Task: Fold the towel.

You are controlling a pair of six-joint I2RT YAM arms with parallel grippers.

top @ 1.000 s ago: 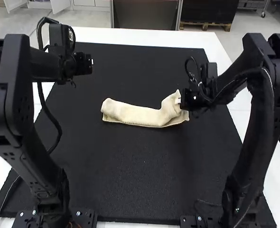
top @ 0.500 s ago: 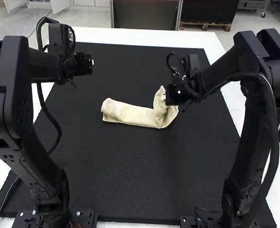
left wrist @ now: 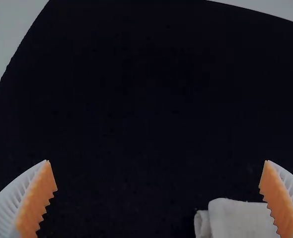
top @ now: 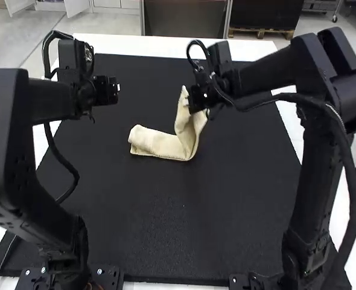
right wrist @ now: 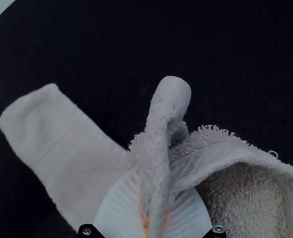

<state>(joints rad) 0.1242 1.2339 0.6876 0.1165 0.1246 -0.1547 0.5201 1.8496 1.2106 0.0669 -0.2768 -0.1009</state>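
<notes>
The cream towel [top: 158, 144] lies as a narrow folded strip at the mat's middle, its right end lifted and bent upward. At that raised end is my right gripper [top: 193, 107]. In the right wrist view my right gripper [right wrist: 155, 218] is shut on the towel [right wrist: 72, 153], pinching a gathered ridge between its pads, while the other end lies flat. My left gripper [top: 116, 89] hangs over the mat's left part, away from the cloth. In the left wrist view my left gripper [left wrist: 158, 173] is open, with a corner of the towel [left wrist: 241, 218] near one finger.
A black mat [top: 148, 217] covers most of the white table [top: 148, 45]. A dark cable [top: 66, 157] loops down beside the left arm, over the mat's left edge.
My right gripper has moved left and up, raising the towel's right end and carrying it toward the other end. The left arm has shifted only slightly.
</notes>
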